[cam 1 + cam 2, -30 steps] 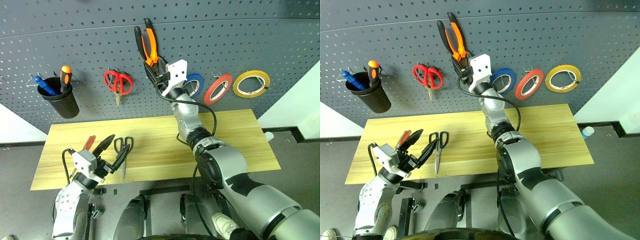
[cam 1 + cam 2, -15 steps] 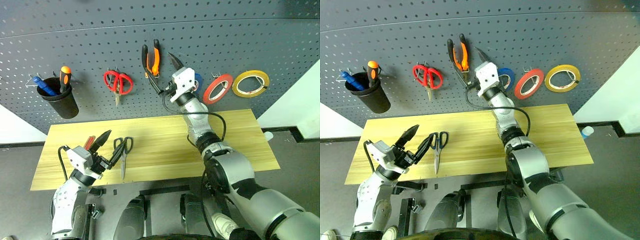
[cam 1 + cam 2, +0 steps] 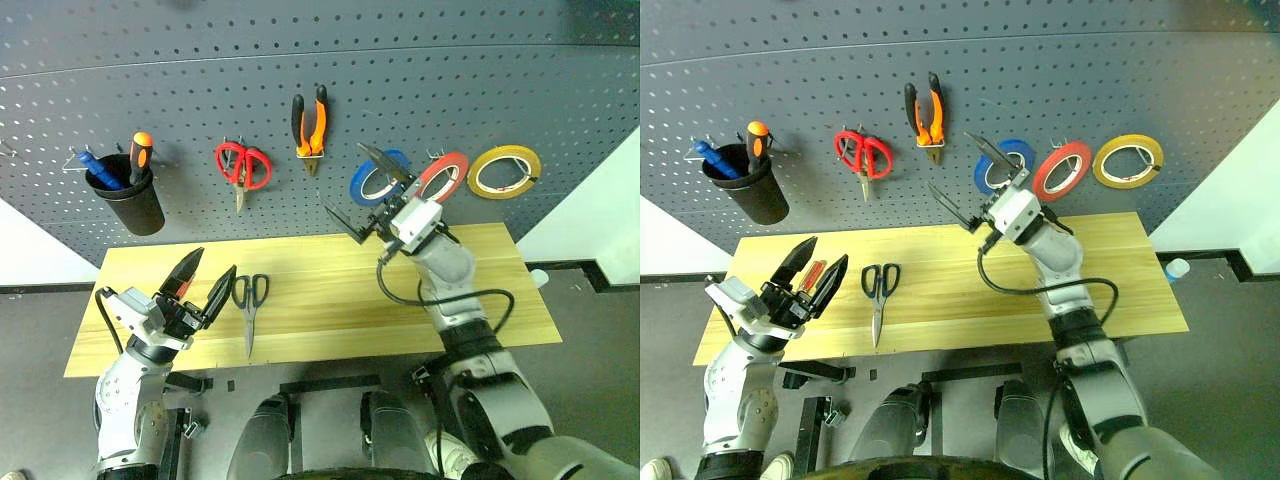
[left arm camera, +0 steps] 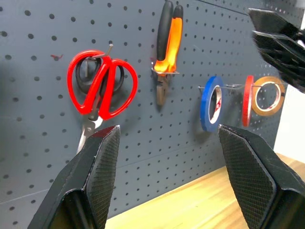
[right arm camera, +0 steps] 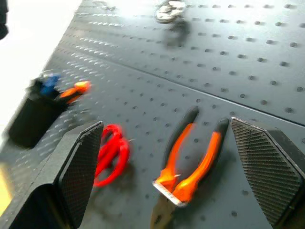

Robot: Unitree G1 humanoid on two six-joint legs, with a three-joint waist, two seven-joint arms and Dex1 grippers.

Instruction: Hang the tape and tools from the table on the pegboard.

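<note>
Right gripper [image 3: 368, 190] spread wide and empty, raised in front of the pegboard [image 3: 180, 70], just below the hanging orange-and-black pliers [image 3: 309, 122] and overlapping the blue tape roll [image 3: 372, 181]. Left gripper [image 3: 200, 285] also spread, empty, over the near-left part of the table [image 3: 320, 290], hiding most of the red-handled screwdriver [image 3: 810, 276]. Dark-handled scissors [image 3: 248, 305] flat on the table just beside it. Black cup [image 3: 136, 203] on the pegboard, far left of the pliers, holding an orange-and-black screwdriver [image 3: 141, 153] and a blue-handled tool [image 3: 98, 168], lower ends hidden inside. Red scissors [image 3: 241, 168] between cup and pliers. Red tape [image 3: 444, 176] hung right of the pliers, then the yellow roll [image 3: 504, 170].
</note>
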